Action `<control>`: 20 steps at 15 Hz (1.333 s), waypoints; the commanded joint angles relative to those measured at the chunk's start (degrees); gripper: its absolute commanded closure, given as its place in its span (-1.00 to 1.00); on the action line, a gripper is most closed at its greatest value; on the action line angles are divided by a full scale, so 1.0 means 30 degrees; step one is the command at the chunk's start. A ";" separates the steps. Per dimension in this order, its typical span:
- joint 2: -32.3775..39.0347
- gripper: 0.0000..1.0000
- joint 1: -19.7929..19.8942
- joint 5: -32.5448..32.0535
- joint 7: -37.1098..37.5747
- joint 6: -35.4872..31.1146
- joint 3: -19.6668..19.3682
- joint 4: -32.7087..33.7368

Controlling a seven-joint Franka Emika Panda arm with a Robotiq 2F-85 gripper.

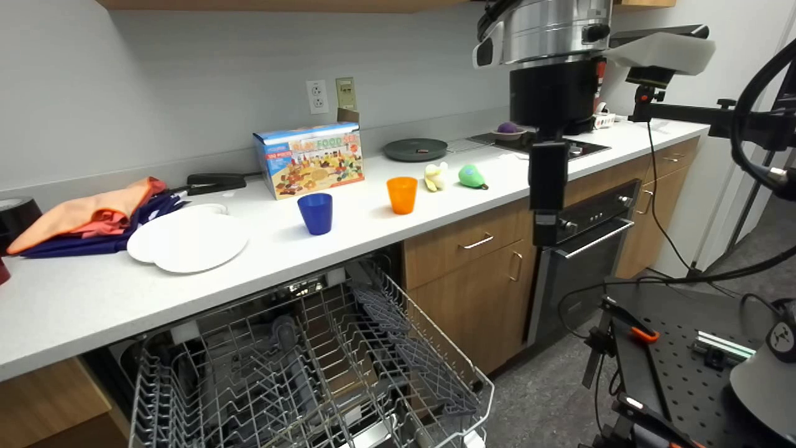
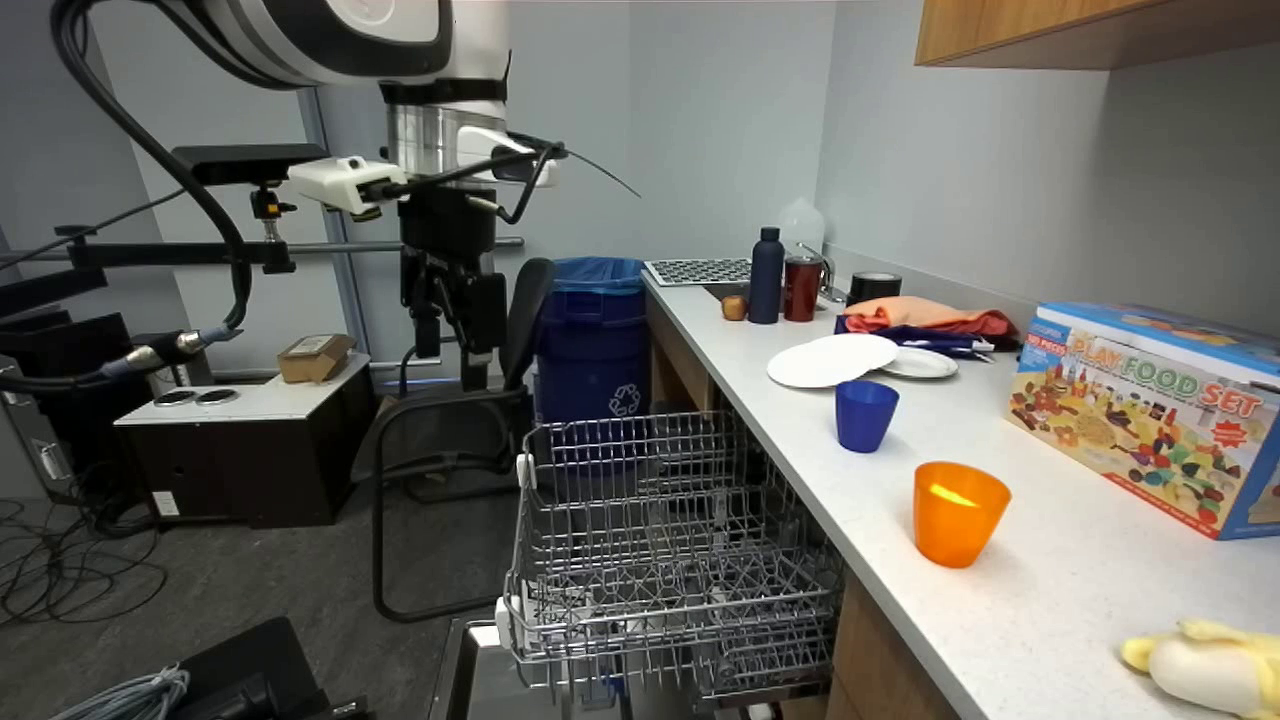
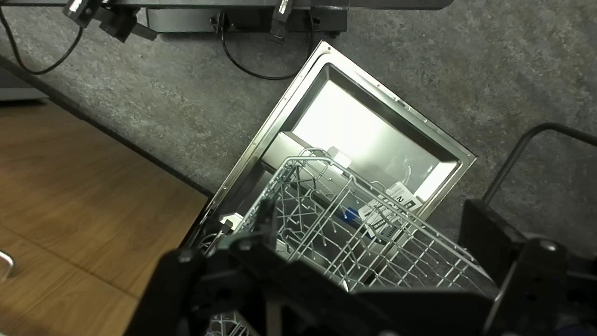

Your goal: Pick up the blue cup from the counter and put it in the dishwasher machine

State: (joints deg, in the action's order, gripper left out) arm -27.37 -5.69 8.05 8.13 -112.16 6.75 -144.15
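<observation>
The blue cup [image 1: 316,214] stands upright on the white counter [image 1: 273,267], near its front edge; it also shows in an exterior view [image 2: 864,416]. I cannot make it out in the wrist view. The dishwasher machine [image 1: 488,379] is open, its door down and its wire rack pulled out below the counter; rack [image 2: 675,605] and door [image 3: 322,60] also show. My gripper [image 2: 451,362] points down in the air, apart from the cup and out from the counter. In the wrist view its fingers [image 3: 368,219] are wide apart with nothing between them.
An orange cup [image 1: 402,195] stands beside the blue cup. White plates [image 1: 198,244], a play food box [image 1: 314,160], a pan [image 1: 415,149] and toy foods [image 1: 472,177] lie on the counter. A black chair [image 2: 440,405] stands behind the rack. A cabinet [image 1: 367,5] overhangs the counter.
</observation>
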 commanded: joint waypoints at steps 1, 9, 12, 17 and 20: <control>0.0003 -1.00 0.0006 -0.0005 -0.0003 0.0034 -0.0002 0.0025; 0.0003 -1.00 0.0006 -0.0005 -0.0004 0.0034 -0.0002 0.0025; 0.0002 -1.00 0.0006 -0.0005 -0.0003 0.0034 -0.0002 0.0025; 0.0368 -1.00 0.0124 -0.0035 0.0414 -0.0275 0.0090 0.0278; 0.1224 -1.00 0.0225 -0.0118 0.0861 -0.0773 0.0182 0.0972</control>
State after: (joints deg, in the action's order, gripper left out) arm -26.53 -5.64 8.05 8.87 -113.08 6.75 -143.79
